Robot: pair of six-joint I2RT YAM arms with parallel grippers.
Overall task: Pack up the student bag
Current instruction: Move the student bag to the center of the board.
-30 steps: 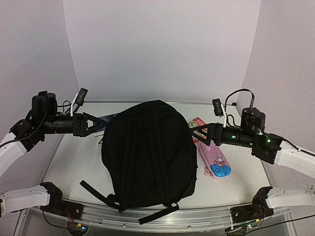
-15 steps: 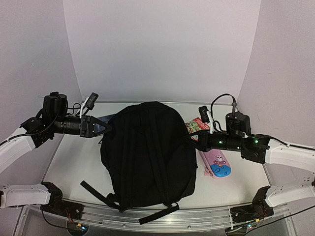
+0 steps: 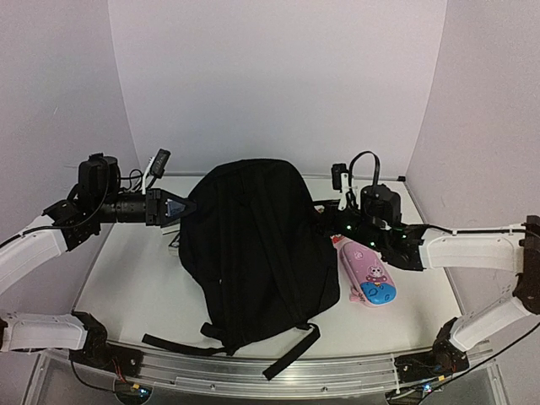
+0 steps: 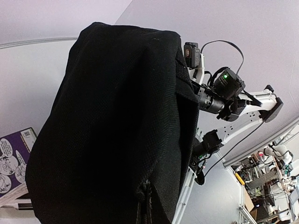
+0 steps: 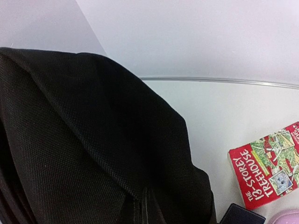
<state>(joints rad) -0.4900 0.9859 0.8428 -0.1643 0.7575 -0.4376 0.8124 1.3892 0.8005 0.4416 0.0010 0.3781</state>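
Top external view, student bag [image 3: 253, 253] between left end effector [image 3: 180, 207] and right end effector [image 3: 327, 223], both clenched on its fabric.

On table [image 3: 126, 270]: student bag [image 3: 253, 253]; pencil case [image 3: 369, 280] beside, right.

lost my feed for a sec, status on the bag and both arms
Left fingers and right fingers shut on student bag, one each side. Pencil case and book lie at its right. Nothing in the way.
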